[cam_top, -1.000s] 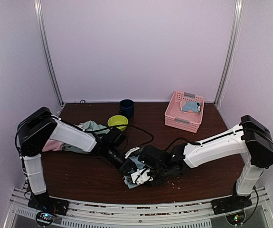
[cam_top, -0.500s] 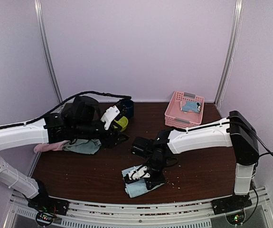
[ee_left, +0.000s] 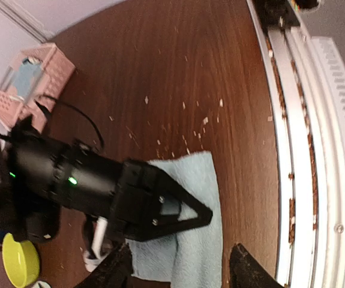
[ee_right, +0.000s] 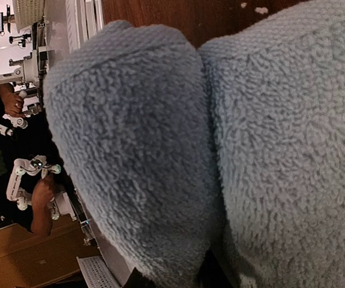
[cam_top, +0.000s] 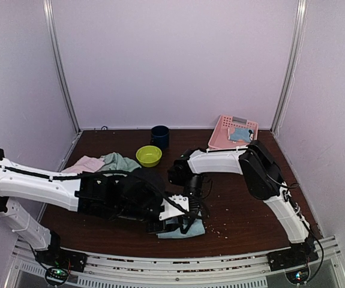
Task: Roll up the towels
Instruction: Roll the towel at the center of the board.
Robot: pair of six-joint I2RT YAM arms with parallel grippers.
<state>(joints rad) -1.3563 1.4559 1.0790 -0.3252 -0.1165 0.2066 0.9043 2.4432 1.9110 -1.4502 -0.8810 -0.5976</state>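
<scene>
Overhead, the left gripper (cam_top: 165, 225) is hovering over the pale blue towel (cam_top: 191, 230), the right gripper (cam_top: 188, 217) just beside it; left wrist: its jaws are standing wide, empty, towel beneath them; right wrist: near-closed jaws are pinching a towel fold.
</scene>
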